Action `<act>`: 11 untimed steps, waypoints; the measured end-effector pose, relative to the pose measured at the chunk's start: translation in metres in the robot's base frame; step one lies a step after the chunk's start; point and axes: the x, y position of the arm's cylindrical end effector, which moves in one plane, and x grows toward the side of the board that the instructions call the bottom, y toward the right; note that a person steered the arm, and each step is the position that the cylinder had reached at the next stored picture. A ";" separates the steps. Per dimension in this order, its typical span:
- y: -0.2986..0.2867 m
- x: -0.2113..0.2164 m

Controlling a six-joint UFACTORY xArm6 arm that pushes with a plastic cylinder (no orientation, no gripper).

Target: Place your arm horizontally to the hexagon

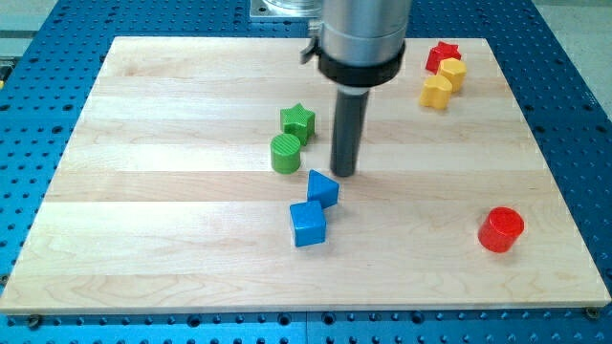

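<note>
Board (143, 239): no containers were present. My tip (343, 173) (a plain rod, no fingers to open or close) stood mid-board, beside the green cylinder (284, 154) and green star (297, 120), above two blue blocks (308, 224). The yellow hexagon (451, 73) lay at the view's top right. Judged step: approach; next, travel level with it.

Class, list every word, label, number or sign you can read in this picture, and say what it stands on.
None: no readable text on the wooden board, the coloured blocks, the blue perforated table or the arm's metal housing.
</note>
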 end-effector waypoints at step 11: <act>0.235 -0.140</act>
